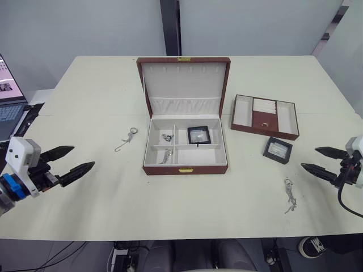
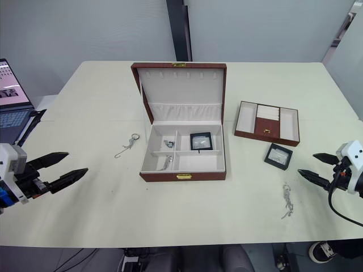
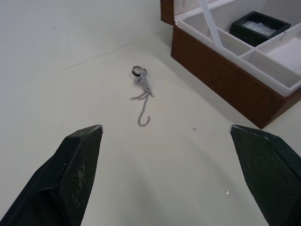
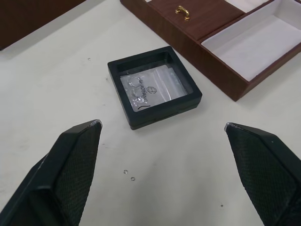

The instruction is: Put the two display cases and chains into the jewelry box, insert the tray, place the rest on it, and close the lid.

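the right claw [image 1: 324, 160] hangs released and empty above the desk [image 1: 91, 96], its spread tips aimed at the display case [image 4: 154, 87] lying flat just ahead, between the claw and the tray [image 1: 265, 116]. this arm is clearly the nearer one to that case. the left claw [image 1: 72, 161] is released too, facing the chain [image 3: 142, 91], whose length runs roughly toward it, left of the jewelry box [image 1: 184, 169].
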